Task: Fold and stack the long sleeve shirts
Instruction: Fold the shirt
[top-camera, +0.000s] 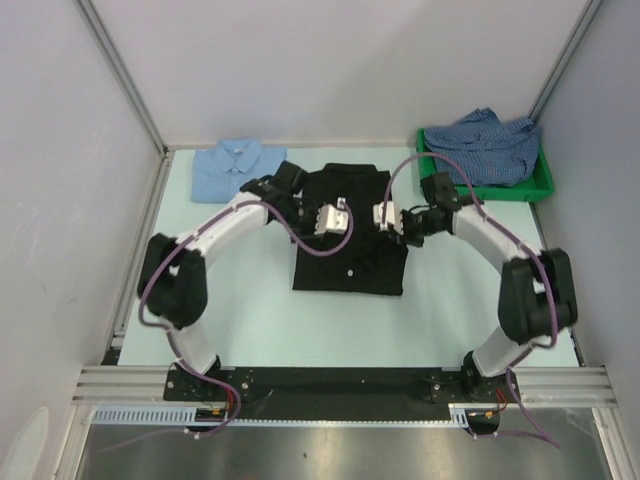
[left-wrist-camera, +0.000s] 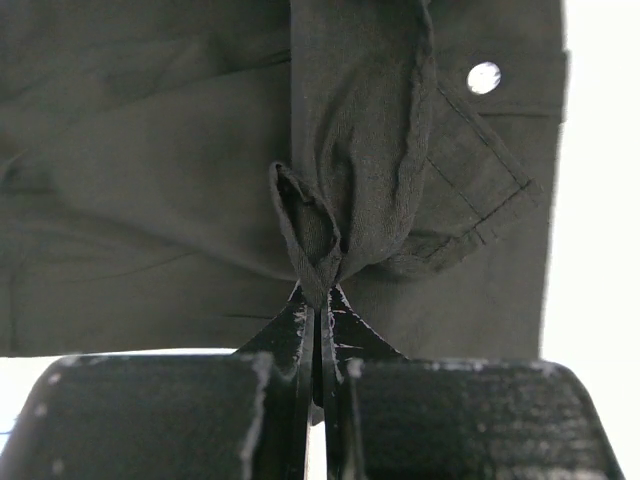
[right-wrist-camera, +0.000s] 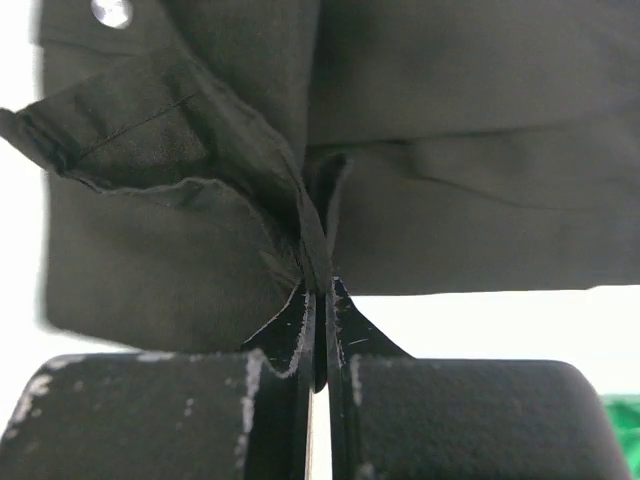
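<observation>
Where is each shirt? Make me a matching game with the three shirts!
Things:
1. black shirt
2. light blue shirt
3. checked shirt

Places:
a. in the green bin
b. folded, at the back left of the table
c. in the middle, pinched by the left gripper and right gripper

Pairs: 1-c, 2-b, 3-a

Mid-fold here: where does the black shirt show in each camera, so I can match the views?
Top external: the plain black fabric button-up shirt lies flat at the centre of the frame.
Left wrist: it fills the upper frame, with a fold pinched in the shut left pincer.
Right wrist: it fills the upper frame, with a fold pinched in the shut right pincer.
Shared landmark: the pale table, bright beside the shirt in every view.
</observation>
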